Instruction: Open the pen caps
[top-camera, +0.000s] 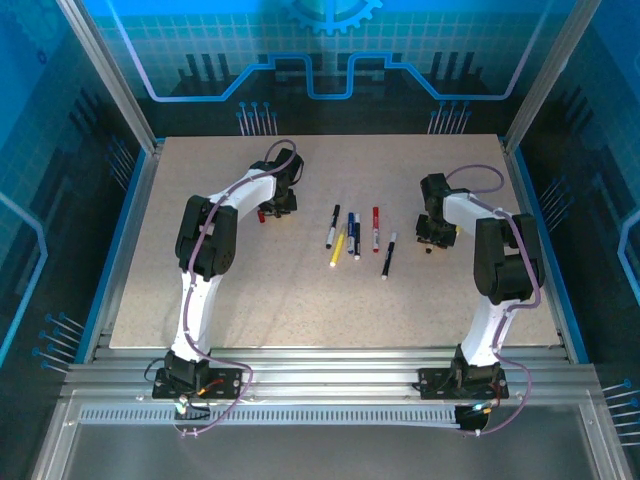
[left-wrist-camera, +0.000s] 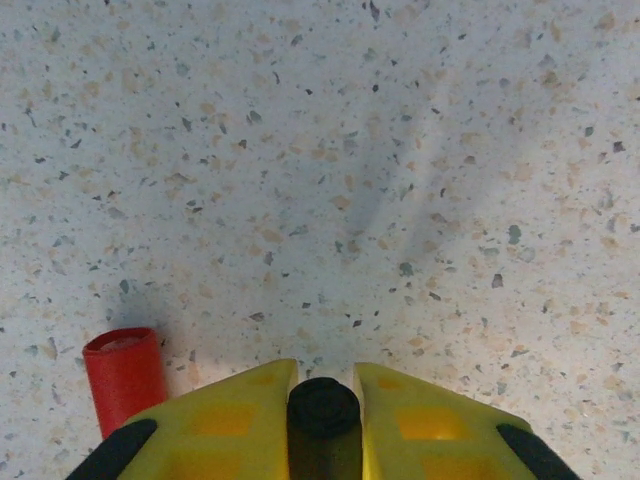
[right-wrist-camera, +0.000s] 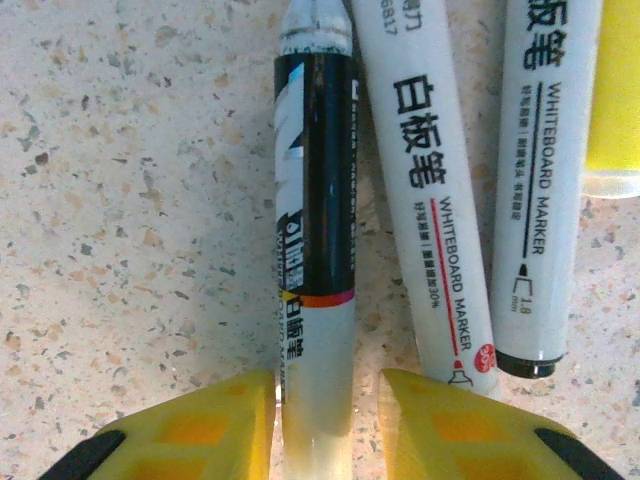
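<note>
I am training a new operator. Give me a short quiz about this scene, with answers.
1. True or false: the red cap is inside the left claw.
2. What is between the left claw's fingers? A) black cap B) yellow pen C) nothing
3. Fill in: the right claw straddles a ____.
Key: 1 false, it is beside the claw; 2 A, the black cap; 3 pen.
</note>
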